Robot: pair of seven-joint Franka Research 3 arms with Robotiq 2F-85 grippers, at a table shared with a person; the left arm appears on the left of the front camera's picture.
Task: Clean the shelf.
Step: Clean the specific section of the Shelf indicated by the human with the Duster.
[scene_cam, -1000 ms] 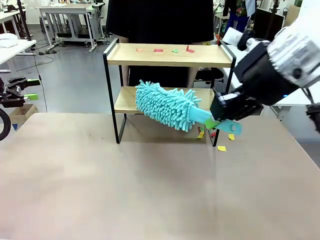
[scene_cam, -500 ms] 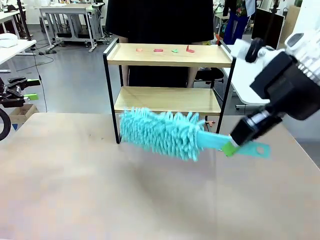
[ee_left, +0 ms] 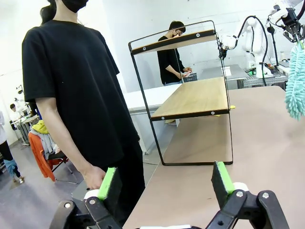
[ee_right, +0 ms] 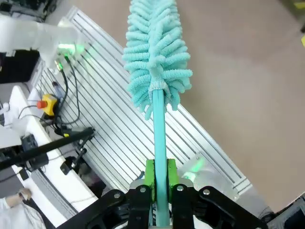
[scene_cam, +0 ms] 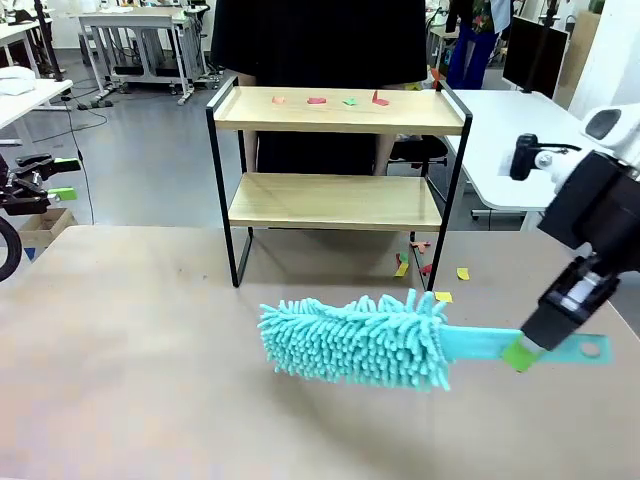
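Note:
The shelf (scene_cam: 336, 112) stands at the table's far side, with several small coloured paper scraps (scene_cam: 316, 100) on its top board; its lower board (scene_cam: 335, 200) is bare. My right gripper (scene_cam: 521, 352) is shut on the handle of a teal fluffy duster (scene_cam: 352, 340), which hangs level well above the table in front of the shelf, apart from it. The right wrist view shows the green pads (ee_right: 150, 177) clamped on the duster's handle (ee_right: 159, 138). My left gripper (scene_cam: 62, 178) stays open at the far left; its fingers (ee_left: 107, 183) hold nothing, and the shelf (ee_left: 193, 98) lies ahead of them.
A person in a black shirt (scene_cam: 320, 40) stands right behind the shelf. More paper scraps (scene_cam: 442, 296) lie on the table by the shelf's right front leg. White desks (scene_cam: 500, 120) stand to the right and in the background.
My right gripper has drawn the duster off the lower board, out of the shelf, toward the front and right, keeping it well above the tabletop. The left gripper has not moved.

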